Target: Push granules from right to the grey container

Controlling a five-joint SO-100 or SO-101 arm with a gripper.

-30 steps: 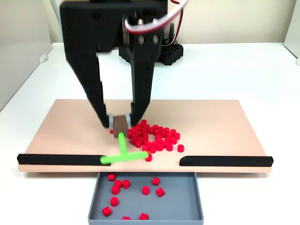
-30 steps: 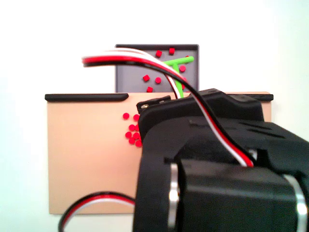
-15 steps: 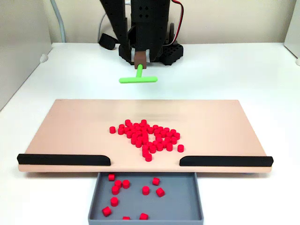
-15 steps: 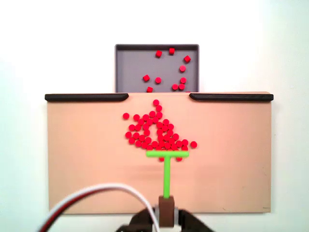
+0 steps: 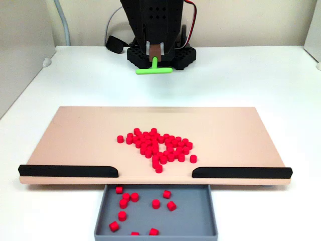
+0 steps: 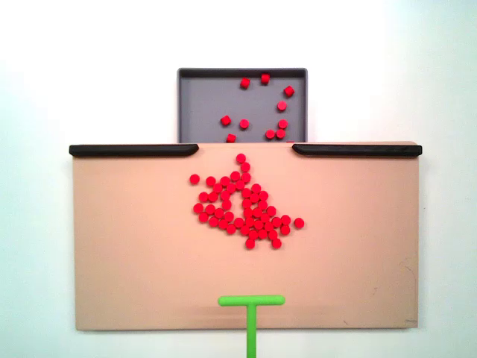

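Nearest the low fixed view, the tray (image 5: 200, 216) sits at 6 o'clock below the board (image 5: 75, 135), already holding about a dozen granules. Between the two black bars (image 5: 67, 170) is the gap that leads into it. Most of the granules (image 5: 158, 145) lie heaped at mid-board, just behind that gap, with a loose one at the heap's 9 o'clock edge. Farthest off, at 12 o'clock, the pincer (image 5: 155, 54) is clamped on the brown block that carries the green stick (image 5: 154, 70), held well apart from the heap.

The likely risk is that the crossbar is narrower than the heap, so a single push could spill pellets round both ends. A skewed stroke could drive them against a bar instead of through the gap.
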